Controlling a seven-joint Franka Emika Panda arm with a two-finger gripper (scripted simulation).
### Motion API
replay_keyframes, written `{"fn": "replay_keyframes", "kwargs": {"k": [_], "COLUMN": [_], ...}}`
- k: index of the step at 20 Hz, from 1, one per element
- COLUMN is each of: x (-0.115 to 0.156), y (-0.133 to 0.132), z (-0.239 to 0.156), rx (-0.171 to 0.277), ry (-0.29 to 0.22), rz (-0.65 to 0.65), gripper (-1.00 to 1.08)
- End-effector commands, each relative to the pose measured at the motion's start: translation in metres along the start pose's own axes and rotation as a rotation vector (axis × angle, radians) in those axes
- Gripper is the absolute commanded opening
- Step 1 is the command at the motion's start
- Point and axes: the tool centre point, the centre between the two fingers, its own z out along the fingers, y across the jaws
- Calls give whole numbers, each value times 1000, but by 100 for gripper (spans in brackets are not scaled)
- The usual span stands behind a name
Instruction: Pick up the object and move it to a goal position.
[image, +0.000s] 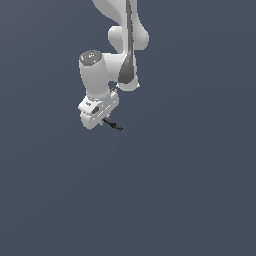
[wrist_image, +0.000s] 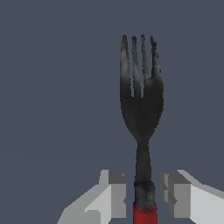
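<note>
The object (wrist_image: 142, 113) is a fork, and it looks like a stiff, light thing that will neither bend nor crush under a firm pinch. Its narrow, smooth stem is probably slippery and apt to swivel between flat pads, so the best hold is likely on the neck where the black part meets the red, squarely across the stem, not out on the tines.

In the wrist view it shows a dark, almost black head with four slim tines, greyish highlights along the prongs, a tapering neck and a red handle starting just at the picture's edge. In the exterior view it is only a tiny dark sliver (image: 114, 125), poking out from under the claw toward about four o'clock.

The claw (wrist_image: 143, 192) sits astride the neck, one pale finger (wrist_image: 114, 192) on either side. A thin gap shows between each finger and the stem, so the jaws read as spread a little wider than the fork; whether the pads touch it lower down is hidden.

From the exterior view, the white claw housing (image: 97, 109) hangs below the arm (image: 122, 45), which comes in from twelve o'clock. The desk (image: 190, 200) is a flat blue-grey field; whether the fork rests on it or hangs just above cannot be told. No goal marker is visible.
</note>
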Motion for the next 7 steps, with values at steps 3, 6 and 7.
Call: {"fn": "replay_keyframes", "kwargs": {"k": [3,6,7], "x": [-14,-17,-18], "y": [10,13,14], "z": [-13,-16,-17], "rx": [0,0,0], "ry": [0,-1,-1], "rz": [-1,0,0], "gripper": [-100,-100,-100]}}
